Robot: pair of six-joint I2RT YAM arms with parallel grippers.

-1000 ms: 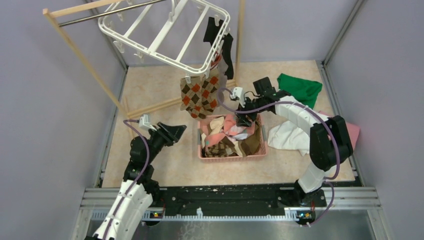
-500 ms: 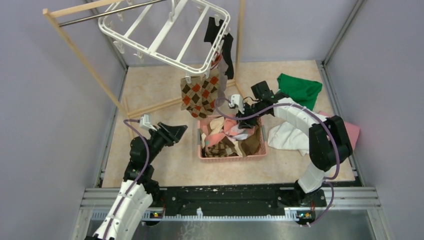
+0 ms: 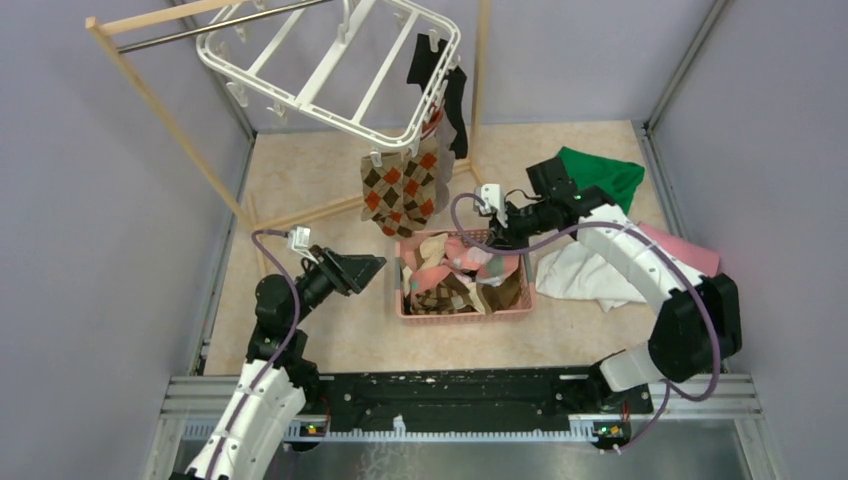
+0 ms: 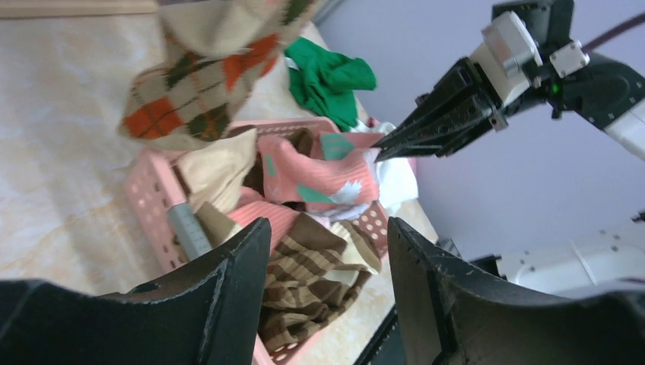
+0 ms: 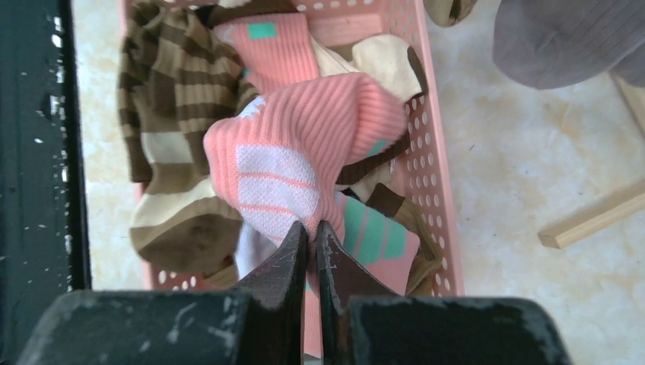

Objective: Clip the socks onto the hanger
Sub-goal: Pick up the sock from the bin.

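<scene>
The white hanger [image 3: 330, 70] hangs tilted from the rack at the back. A brown-orange argyle sock [image 3: 400, 190] and a black sock [image 3: 440, 80] are clipped to it. More socks fill the pink basket [image 3: 460, 312]. My right gripper [image 5: 312, 228] is shut on a fold of a pink-teal sock [image 5: 304, 144], held just above the basket's back right corner [image 3: 497, 238]. A brown-cream striped sock [image 5: 163, 91] lies under it. My left gripper [image 4: 327, 228] stands open with nothing in it, at the basket's left side [image 3: 375, 265], facing the pink-teal sock [image 4: 319, 167].
A wooden rack [image 3: 160, 100] with a metal rod stands at the back left. A green cloth [image 3: 600, 175], a white cloth [image 3: 580, 275] and a pink cloth [image 3: 700, 255] lie right of the basket. Grey walls close in both sides.
My right gripper has shut on the pink-teal sock and drawn it up and to the right. My left gripper has moved closer to the basket.
</scene>
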